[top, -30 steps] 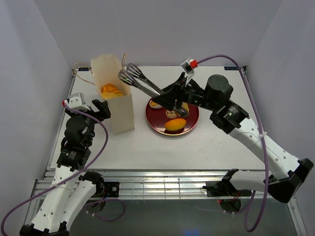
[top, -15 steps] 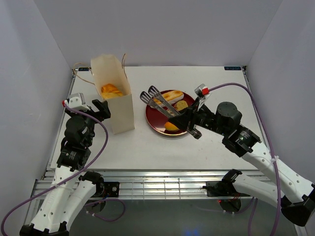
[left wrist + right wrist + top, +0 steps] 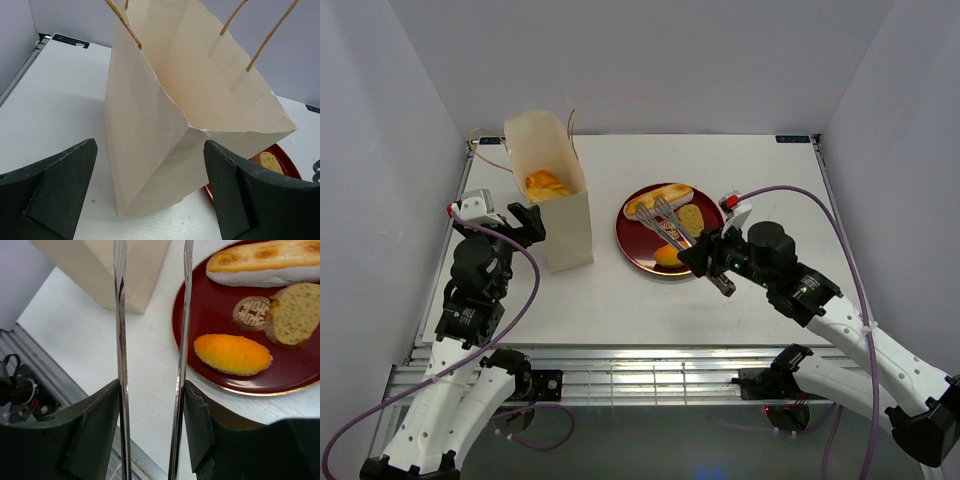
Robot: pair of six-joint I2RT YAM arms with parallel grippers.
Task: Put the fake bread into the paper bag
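Note:
The paper bag (image 3: 560, 215) stands upright at the left, with one golden pastry (image 3: 546, 184) inside. My left gripper (image 3: 520, 222) is open beside the bag's near left corner; in the left wrist view the gripper (image 3: 150, 146) has the bag (image 3: 190, 100) between its spread fingers, apart from both. My right gripper (image 3: 705, 255) holds the silver tongs (image 3: 665, 218), which hang empty and open over the dark red plate (image 3: 638, 245). On the plate lie a long cream roll (image 3: 660, 200), an oval bun (image 3: 670, 255) and a brown slice (image 3: 691, 216).
In the right wrist view the gripper (image 3: 151, 390) holds the tongs' arms (image 3: 120, 315), which run left of the plate (image 3: 200, 305), the bun (image 3: 232, 354), roll (image 3: 265, 262) and slice (image 3: 295, 315). The table's near edge and metal rail lie below.
My right arm has swung the empty tongs from beside the bag's mouth back and down over the plate. The left arm has not moved.

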